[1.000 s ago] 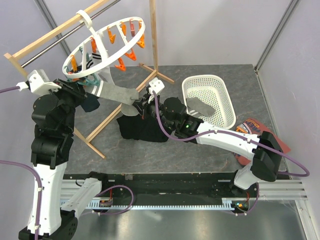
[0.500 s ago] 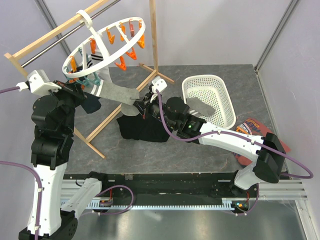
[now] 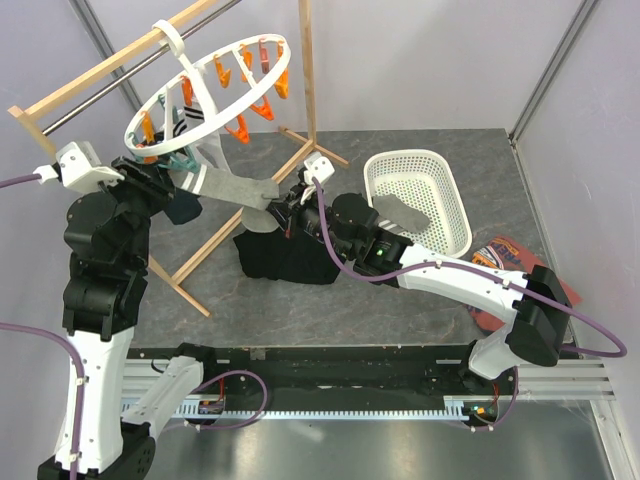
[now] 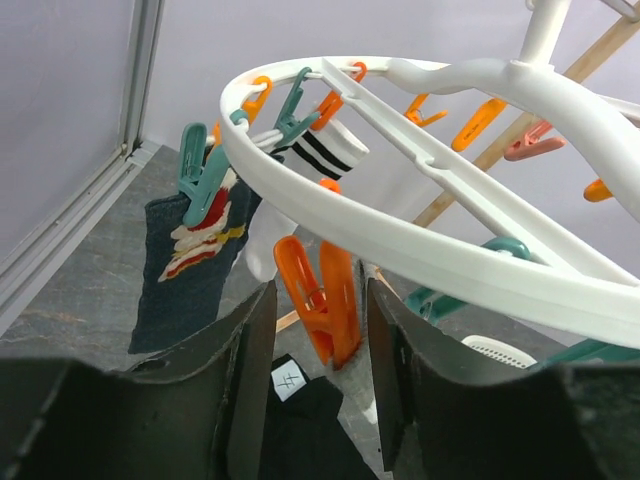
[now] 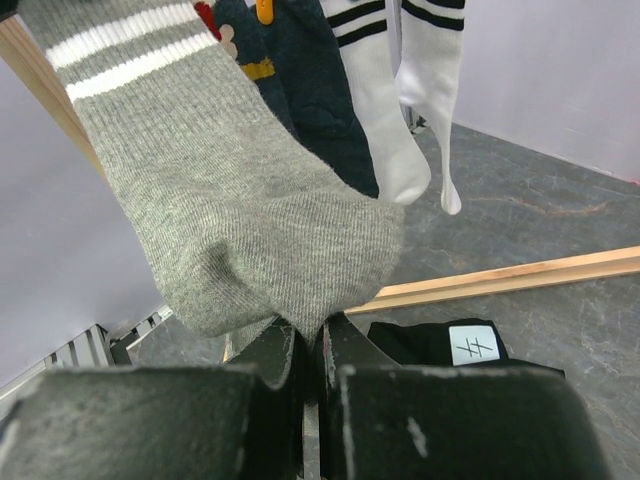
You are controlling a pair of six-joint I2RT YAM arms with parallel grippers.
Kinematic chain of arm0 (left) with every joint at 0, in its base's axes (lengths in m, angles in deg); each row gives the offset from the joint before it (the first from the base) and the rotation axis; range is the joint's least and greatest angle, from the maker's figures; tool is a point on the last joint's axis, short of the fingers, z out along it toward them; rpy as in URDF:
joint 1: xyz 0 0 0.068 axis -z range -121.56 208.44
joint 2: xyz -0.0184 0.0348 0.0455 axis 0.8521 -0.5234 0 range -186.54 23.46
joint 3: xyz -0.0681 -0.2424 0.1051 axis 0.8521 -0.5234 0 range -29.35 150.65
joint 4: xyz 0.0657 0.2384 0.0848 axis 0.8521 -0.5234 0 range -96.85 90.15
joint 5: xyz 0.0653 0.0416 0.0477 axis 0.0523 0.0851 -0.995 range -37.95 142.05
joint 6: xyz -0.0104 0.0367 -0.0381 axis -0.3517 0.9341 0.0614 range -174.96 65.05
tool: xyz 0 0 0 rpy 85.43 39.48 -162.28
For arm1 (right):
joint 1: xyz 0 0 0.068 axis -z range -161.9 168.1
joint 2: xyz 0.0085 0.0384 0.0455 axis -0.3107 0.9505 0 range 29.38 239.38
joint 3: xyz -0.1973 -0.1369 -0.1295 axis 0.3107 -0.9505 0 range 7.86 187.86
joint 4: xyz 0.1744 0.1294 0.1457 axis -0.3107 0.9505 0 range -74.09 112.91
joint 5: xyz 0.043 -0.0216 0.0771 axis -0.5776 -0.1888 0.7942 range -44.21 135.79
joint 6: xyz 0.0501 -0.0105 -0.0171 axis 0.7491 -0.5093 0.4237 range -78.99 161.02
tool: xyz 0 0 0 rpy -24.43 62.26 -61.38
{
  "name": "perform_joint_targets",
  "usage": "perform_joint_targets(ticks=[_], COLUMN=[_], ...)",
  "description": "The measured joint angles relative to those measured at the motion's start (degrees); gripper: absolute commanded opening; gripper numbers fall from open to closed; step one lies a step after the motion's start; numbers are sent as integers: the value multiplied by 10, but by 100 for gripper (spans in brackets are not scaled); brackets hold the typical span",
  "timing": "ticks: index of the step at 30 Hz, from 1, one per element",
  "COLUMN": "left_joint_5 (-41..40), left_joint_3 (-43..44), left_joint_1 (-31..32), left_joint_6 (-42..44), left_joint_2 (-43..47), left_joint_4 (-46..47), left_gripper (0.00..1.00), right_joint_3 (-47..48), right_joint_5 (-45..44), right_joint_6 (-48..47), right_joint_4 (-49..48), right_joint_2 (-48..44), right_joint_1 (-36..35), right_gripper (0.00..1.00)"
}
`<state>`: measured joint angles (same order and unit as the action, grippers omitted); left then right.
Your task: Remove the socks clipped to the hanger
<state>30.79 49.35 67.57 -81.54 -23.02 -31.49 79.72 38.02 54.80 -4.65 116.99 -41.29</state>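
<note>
A large round white plastic drying hanger (image 4: 420,250), fringed with orange and teal pegs, hangs tilted by its hook from a wooden rail frame (image 3: 100,75) above the left rear of the grey stone-patterned bench (image 3: 300,310).

The left tool (image 4: 320,295) is raised under the hanger's near rim. Its fingers are spread on either side of an orange peg (image 4: 335,320) that hangs in the gap between them, and neither finger clearly touches it. Just left of it a teal peg (image 4: 195,175) holds a dark navy sock with an orange and white pattern (image 4: 190,270). Beyond that, two white socks with black stripes (image 5: 380,110) hang from the rim.

The right tool (image 5: 310,350) reaches in from the right, its fingers pressed together on the toe of a grey ribbed sock with white cuff stripes (image 5: 250,230). This sock is stretched on a slant from the hanger's left side down to the right tool. Its cuff end lies up by the left tool, and the peg that holds it cannot be made out.

Below the right tool a black garment with a small white label (image 5: 430,345) lies on the bench. To the right stands a white perforated plastic basket (image 3: 405,155) with a grey piece of cloth (image 3: 400,212) inside. A red-brown printed shirt (image 3: 500,255) lies near the bench's right edge, partly under the right arm.
</note>
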Motion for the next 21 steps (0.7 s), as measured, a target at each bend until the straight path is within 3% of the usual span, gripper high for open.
perform_joint_targets(ticks=[21], left_joint_5=[-27], left_joint_3=[23], left_joint_1=[0], left_joint_6=[-12], left_joint_2=[-17], left_joint_4=[-60], left_gripper=[54], right_joint_3=[12], right_joint_5=[2], right_joint_6=[2], right_joint_4=[9], right_joint_2=[0], right_joint_1=[0], right_gripper=[0])
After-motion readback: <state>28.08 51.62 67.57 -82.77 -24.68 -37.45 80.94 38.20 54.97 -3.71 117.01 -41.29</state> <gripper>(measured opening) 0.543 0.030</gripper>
